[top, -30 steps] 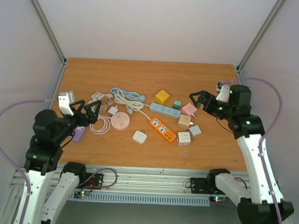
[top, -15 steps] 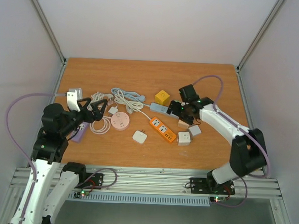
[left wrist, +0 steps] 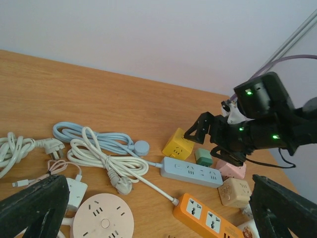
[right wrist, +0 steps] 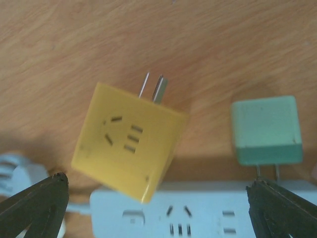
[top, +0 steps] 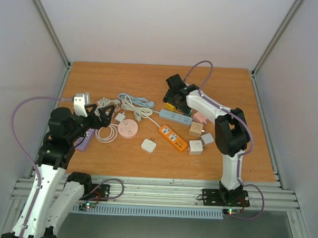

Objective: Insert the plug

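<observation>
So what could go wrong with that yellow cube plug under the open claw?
1. The yellow cube plug sits turned at an angle to the right gripper, which hangs open above it. It might twist or slip out when the jaws close.
2. The green plug and the pale blue power strip lie very close by, so a finger could bump or pinch one of them by mistake.

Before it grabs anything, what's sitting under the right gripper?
Beneath the right gripper, jaws open, sits the yellow cube adapter on the wooden table, the green adapter beside it. Whatever lies beneath the cube is covered.
</observation>
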You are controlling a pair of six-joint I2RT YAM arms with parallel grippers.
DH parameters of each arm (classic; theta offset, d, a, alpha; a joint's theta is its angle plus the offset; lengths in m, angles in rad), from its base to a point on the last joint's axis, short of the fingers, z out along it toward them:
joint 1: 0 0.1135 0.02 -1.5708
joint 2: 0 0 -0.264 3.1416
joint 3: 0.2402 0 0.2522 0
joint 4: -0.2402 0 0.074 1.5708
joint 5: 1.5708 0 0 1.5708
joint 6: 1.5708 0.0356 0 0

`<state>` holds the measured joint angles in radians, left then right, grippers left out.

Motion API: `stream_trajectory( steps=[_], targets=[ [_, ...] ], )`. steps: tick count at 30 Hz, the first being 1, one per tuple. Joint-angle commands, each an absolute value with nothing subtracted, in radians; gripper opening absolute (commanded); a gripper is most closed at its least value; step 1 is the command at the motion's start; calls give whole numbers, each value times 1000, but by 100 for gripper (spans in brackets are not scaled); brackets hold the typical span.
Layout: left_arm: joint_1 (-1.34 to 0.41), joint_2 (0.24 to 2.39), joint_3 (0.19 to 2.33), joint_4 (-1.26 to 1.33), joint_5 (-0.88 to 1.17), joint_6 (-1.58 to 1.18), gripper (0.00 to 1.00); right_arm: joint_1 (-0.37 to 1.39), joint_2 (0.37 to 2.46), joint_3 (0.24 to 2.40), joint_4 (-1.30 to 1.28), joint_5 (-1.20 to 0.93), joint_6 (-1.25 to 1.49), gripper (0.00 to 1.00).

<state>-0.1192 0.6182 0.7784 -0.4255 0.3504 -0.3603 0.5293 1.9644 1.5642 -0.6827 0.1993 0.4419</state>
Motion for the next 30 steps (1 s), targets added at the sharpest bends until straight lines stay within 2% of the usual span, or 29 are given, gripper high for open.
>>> stream_trajectory(
  steps=[1,11,13,17,23,26,28,30],
  targets=[
    [-114,637,769,-367,329,-341,99,539,2068,1689,-763,271,481,98],
    [-114,660,773,-379,324,-339,99,546,2257,1922,-884,287,484,98],
    [-114,664,776,-382,327,-340,100,546,2261,1927,-882,268,482,86],
    [-114,672,779,-384,341,-349,99,545,2248,1924,-872,245,471,73],
    [-114,688,797,-403,359,-361,99,546,2296,1979,-920,220,456,85],
    [-114,697,809,-419,368,-364,99,546,2336,2005,-945,208,456,85],
    [-114,704,823,-433,394,-367,99,546,2349,2008,-944,203,454,77],
    [-114,717,842,-461,422,-366,99,546,2342,2003,-931,205,444,65]
  ],
)
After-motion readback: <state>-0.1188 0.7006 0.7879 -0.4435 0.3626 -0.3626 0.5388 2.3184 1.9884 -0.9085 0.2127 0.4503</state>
